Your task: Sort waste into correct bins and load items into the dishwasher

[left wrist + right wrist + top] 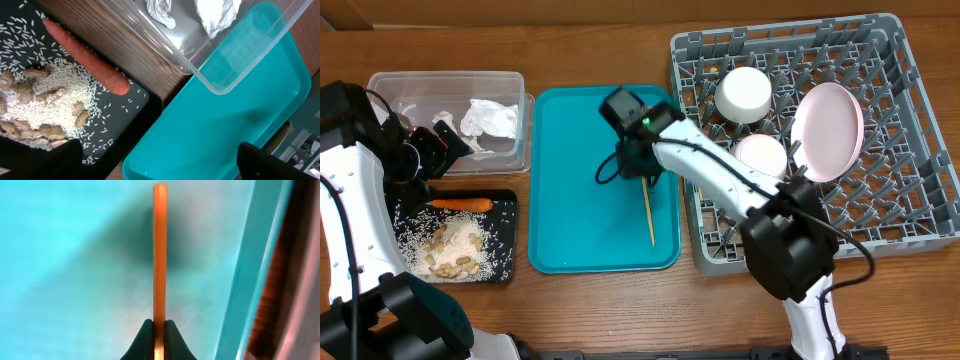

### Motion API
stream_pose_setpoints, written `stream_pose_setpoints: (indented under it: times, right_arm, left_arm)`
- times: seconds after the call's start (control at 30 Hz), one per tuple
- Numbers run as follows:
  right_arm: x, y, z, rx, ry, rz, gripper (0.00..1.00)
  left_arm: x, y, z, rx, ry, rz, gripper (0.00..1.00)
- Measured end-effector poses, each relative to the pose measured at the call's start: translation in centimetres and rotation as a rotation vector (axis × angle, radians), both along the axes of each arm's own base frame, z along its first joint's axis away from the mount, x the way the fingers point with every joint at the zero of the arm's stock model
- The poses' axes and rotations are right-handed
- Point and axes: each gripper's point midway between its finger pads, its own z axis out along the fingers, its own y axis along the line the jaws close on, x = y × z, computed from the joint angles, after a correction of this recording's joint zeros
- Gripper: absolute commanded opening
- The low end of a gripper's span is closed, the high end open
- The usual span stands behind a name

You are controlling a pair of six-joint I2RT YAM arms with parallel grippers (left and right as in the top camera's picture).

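Observation:
My right gripper [642,178] [159,330] is shut on one thin wooden chopstick [648,215] [159,255], which lies over the teal tray [570,230]. Over the gap between the two bins, my left gripper [448,142] [160,162] stands wide open and holds nothing. A carrot [460,204] [85,57] and rice with beige scraps [455,248] [50,90] lie in the black tray [510,235]. White tissue [488,118] [215,12] is in the clear tub [448,82]. A white bowl, a pale pink bowl and a pinkish plate [828,130] stand in the grey rack [910,200].
The teal tray's raised rim [250,265] runs close on the right of the held chopstick, with the rack's wall just beyond. The clear tub's corner [210,85] overhangs the view between the black tray [145,100] and the teal tray [225,125].

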Motion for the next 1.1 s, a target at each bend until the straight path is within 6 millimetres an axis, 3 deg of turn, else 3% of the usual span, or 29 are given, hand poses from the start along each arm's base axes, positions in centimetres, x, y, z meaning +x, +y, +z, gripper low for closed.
stream_pose_setpoints:
  times: [0.03,0.2,0.27,0.37,0.47,0.63,0.87,1.1]
  right_arm:
    - [0.4,0.3,2.0,0.019,-0.030,0.019,0.04]
    - [1.2,-0.8,8.3,0.054,-0.117,0.031,0.04]
    - [2.1,-2.7,10.4,0.060,-0.152,0.012,0.04]
    - [3.2,-5.9,11.6,0.044,-0.167,-0.022,0.04]
    - [4.7,-9.5,11.5,0.012,-0.161,-0.062,0.04]
    - [5.8,-12.7,11.1,-0.024,-0.157,-0.075,0.04]
    - [7.0,-12.9,10.2,-0.031,-0.167,-0.058,0.04]
    - [8.1,-12.3,7.5,-0.040,-0.145,-0.051,0.05]
  left_arm:
    - [0.0,0.0,0.0,0.000,0.000,0.000,1.00]
    - [0.0,0.0,0.0,0.000,0.000,0.000,1.00]
    - [0.0,0.0,0.0,0.000,0.000,0.000,1.00]
    - [0.0,0.0,0.0,0.000,0.000,0.000,1.00]
    - [0.0,0.0,0.0,0.000,0.000,0.000,1.00]
    - [0.0,0.0,0.0,0.000,0.000,0.000,1.00]
    - [0.0,0.0,0.0,0.000,0.000,0.000,1.00]
    - [0.0,0.0,0.0,0.000,0.000,0.000,1.00]
